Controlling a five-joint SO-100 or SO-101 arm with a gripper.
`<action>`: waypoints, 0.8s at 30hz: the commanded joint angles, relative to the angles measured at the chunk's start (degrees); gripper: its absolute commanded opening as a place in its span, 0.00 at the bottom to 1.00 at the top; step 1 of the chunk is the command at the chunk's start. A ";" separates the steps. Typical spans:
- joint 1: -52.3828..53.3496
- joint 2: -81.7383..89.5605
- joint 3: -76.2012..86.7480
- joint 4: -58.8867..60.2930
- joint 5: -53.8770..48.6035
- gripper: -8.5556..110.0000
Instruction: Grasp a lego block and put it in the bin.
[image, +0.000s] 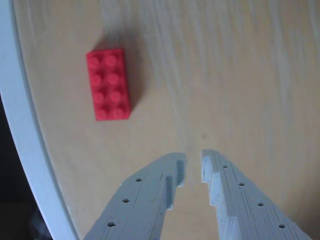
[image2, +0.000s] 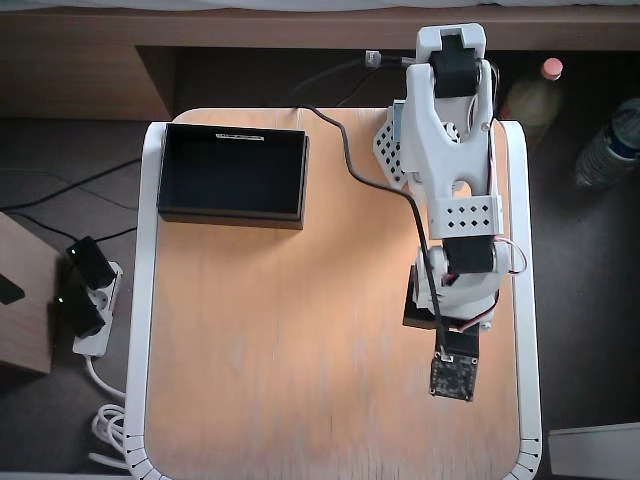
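Wrist view shows the claw (image: 194, 161) with its two grey fingers (image: 150, 197) nearly together, only a narrow gap between the tips and nothing held. The red lego block (image: 108, 83) lies studs up on the wooden surface (image: 240, 75), up and to the left of the fingertips and apart from them, near the surface's white rim. Overhead, the black bin (image2: 232, 176) sits at the far left corner, and the white arm (image2: 450, 170) reaches along the right side; the block seems hidden beneath it.
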 joint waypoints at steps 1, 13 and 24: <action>-2.81 -1.32 -8.00 -1.76 -1.67 0.10; -3.60 -7.82 -8.09 -8.88 -4.57 0.19; -4.75 -10.20 -8.09 -11.34 -8.09 0.26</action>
